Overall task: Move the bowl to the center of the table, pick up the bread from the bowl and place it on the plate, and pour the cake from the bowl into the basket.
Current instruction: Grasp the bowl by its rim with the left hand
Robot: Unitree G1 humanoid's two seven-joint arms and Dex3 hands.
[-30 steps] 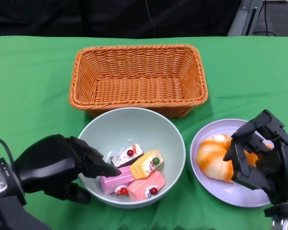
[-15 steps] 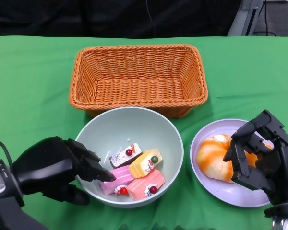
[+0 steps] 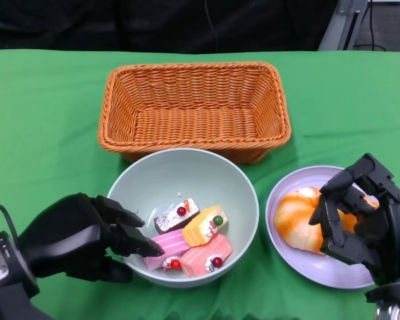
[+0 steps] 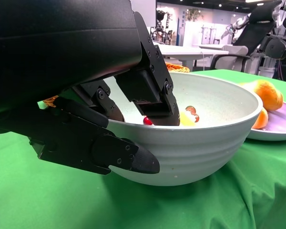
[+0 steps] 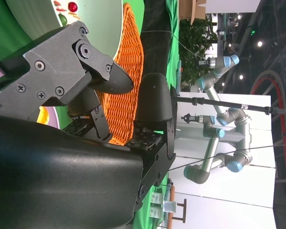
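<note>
1. The pale green bowl (image 3: 184, 179) sits low in the middle of the head view on the green worktop (image 3: 40, 120), just below the wicker basket (image 3: 194, 109).
2. The left hand (image 3: 80, 237), at the lower left of the head view, straddles the bowl's near-left rim, not yet closed on it. The left wrist view shows fingers (image 4: 148, 90) hooked over the rim into the bowl (image 4: 200, 143) and another finger outside the outer wall.
3. Four cake pieces lie in the lower part of the bowl: a dark chocolate slice (image 3: 175, 217), a yellow slice (image 3: 205, 226) with a green ball on top, and two pink slices (image 3: 205, 256) nearest the bottom edge. The left fingertips reach just beside the left pink slice; I cannot tell whether they touch it.
4. The bread (image 3: 295, 220), orange and cream, rests on the lavender plate (image 3: 300, 267) at the lower right of the head view, just to the right of the bowl.
5. The right hand (image 3: 360, 220) hovers over the plate's right half with its fingers curled toward the bread. It does not grip the bread.
6. The basket is rectangular and orange-brown, standing in the upper middle of the head view; the right wrist view shows a strip of its weave (image 5: 128, 81) behind that hand's fingers (image 5: 62, 71).
</note>
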